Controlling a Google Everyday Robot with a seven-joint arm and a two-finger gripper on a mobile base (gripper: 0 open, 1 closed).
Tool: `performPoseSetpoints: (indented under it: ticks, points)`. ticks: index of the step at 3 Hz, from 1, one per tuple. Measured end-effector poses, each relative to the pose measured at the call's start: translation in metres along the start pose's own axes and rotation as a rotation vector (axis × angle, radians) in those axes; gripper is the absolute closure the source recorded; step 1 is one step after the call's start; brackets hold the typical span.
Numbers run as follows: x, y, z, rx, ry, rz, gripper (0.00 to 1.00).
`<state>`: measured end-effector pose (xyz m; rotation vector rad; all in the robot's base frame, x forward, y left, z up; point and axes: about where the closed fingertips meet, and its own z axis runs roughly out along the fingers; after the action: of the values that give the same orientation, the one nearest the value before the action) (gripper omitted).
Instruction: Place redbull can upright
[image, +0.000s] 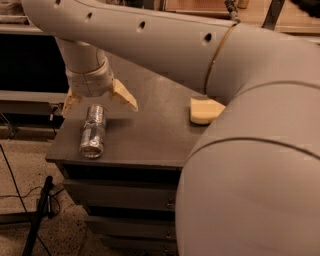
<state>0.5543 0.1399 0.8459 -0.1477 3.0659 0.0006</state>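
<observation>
The redbull can (93, 131) was shiny metal, glinting silver. The gripper (98, 104), just over the can's far end, had matt tan fingers (125, 95) spread wide. The arm shell (175, 40) looked like smooth, matt plastic. The table top (150, 135) was dark and matt. The pale yellow block (206, 110) on its right looked foam-like.

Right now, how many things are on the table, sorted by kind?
Redbull can, lying on its side: 1
Yellow sponge: 1
Total: 2
The pincer hovers open just above the can's far end.
</observation>
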Motion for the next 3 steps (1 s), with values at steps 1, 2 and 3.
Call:
performPoseSetpoints:
  ticks: [1, 2, 3]
  points:
    - [-0.003, -0.004, 0.006, 0.007, -0.003, 0.004, 0.00]
    - [-0.002, -0.005, 0.014, -0.002, 0.012, 0.006, 0.00]
    - [-0.002, -0.004, 0.020, -0.003, 0.023, -0.004, 0.15]
